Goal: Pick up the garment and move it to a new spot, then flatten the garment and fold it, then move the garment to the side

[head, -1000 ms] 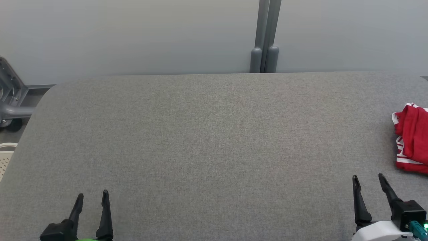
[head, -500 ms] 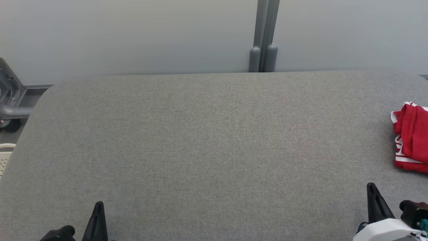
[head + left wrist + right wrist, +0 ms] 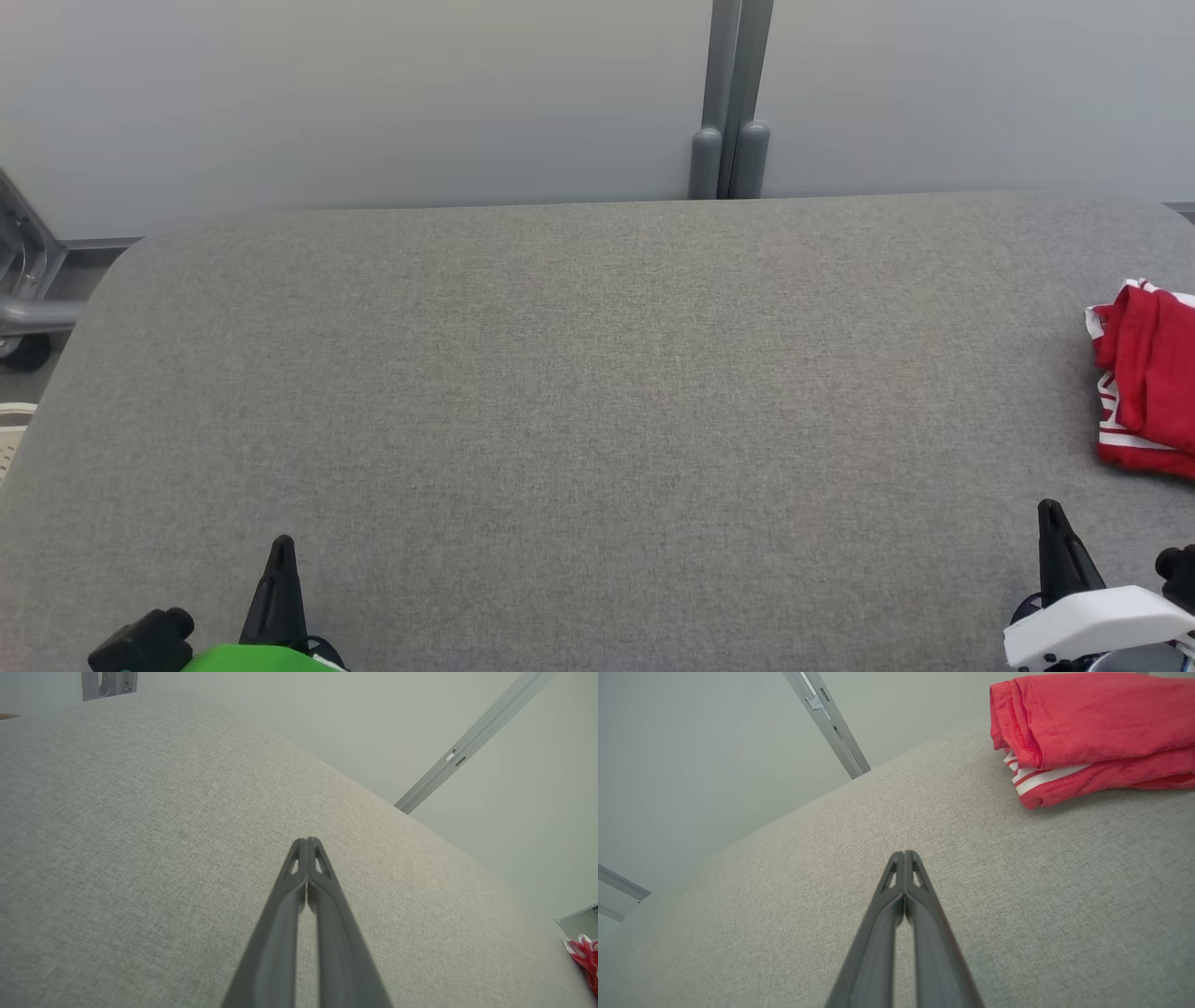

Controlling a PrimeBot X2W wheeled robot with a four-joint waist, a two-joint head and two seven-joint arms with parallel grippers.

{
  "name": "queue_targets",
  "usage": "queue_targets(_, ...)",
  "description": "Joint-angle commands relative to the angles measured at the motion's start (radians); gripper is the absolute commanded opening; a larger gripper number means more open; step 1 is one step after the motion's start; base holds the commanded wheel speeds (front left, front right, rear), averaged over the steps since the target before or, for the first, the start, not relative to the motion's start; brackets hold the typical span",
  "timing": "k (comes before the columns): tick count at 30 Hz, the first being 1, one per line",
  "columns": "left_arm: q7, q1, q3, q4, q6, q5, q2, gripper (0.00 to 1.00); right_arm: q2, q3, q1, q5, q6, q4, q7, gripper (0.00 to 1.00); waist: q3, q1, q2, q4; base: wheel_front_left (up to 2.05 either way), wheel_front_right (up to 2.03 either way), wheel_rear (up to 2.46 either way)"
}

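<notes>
Head view: red folded fabric garment with white stripes (image 3: 1144, 373) is seen at the right edge of the grey cloth-covered table (image 3: 597, 392), well apart from both grippers. Folding and moving aside are judged done. Pressed-together, empty fingers are shown by wrist views: left gripper (image 3: 307, 841), right gripper (image 3: 904, 854); stacked garment layers are shown close by the right one.

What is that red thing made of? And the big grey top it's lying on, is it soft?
The red garment looks like soft, matte knit cloth: it lies in floppy folds with stitched hems. The grey surface seems covered in matte woven fabric: a fine speckled weave shows, and the corners are rounded. Whether it is soft underneath, I cannot tell.
</notes>
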Motion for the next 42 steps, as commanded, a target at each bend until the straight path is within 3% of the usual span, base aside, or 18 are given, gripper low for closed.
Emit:
queue_targets(1, 0.006, -0.037, 0.003, -0.015, -0.010, -0.043, -0.001, 0.00, -0.008, -0.008, -0.032, 0.053, 0.000, -0.010, 0.014, 0.00, 0.000, 0.0000, 0.0000, -0.001, 0.00, 0.00, 0.00)
queue_targets(42, 0.073, -0.125, -0.003, -0.020, -0.051, -0.490, -0.044, 0.00, -0.013, -0.067, -0.113, 0.610, 0.000, 0.014, 0.206, 0.00, 0.010, 0.0000, 0.0000, -0.024, 0.00, 0.00, 0.00)
